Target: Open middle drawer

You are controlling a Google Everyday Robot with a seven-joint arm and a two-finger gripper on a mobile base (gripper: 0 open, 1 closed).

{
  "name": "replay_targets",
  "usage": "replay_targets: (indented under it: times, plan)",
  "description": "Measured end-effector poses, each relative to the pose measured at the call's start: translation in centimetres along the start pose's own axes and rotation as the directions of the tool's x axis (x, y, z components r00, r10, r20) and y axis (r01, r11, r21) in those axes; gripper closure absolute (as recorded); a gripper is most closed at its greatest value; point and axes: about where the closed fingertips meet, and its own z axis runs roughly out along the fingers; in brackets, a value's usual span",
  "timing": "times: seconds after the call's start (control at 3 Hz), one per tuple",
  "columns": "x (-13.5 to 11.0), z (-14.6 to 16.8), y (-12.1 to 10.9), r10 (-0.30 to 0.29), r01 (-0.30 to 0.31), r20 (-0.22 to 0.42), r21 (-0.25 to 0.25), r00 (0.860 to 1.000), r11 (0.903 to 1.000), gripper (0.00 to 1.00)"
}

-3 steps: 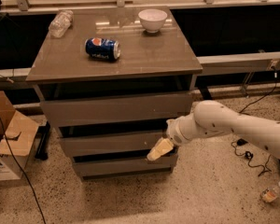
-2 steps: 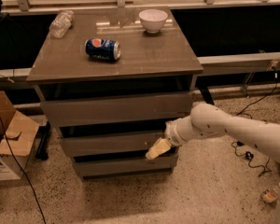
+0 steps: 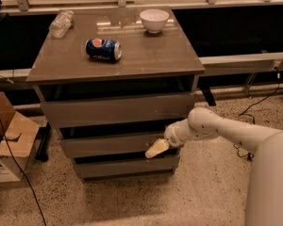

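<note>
The middle drawer (image 3: 108, 145) is a grey-brown handleless front, second of three in the cabinet, with a dark gap above it. The top drawer (image 3: 115, 109) is taller and wider; the bottom drawer (image 3: 125, 167) is shorter and narrower. My gripper (image 3: 155, 149) reaches in from the right on a white arm. Its cream fingertips are in front of the right part of the middle drawer's front, near its lower edge.
On the cabinet top (image 3: 146, 55) lie a blue Pepsi can (image 3: 103, 49) on its side, a clear plastic bottle (image 3: 61, 23) at the back left and a white bowl (image 3: 154, 20) at the back. Cardboard boxes (image 3: 7, 140) stand on the floor left. Cables (image 3: 262, 100) run on the right.
The gripper and arm have shifted slightly left and down along the middle drawer's front. The drawers look unmoved.
</note>
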Motion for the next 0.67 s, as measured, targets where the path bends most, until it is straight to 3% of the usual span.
replay_targets:
  times: [0.67]
  plan:
    - [0.3,4.8,-4.0,0.002,-0.003,-0.036,-0.045,0.999,0.999,0.0]
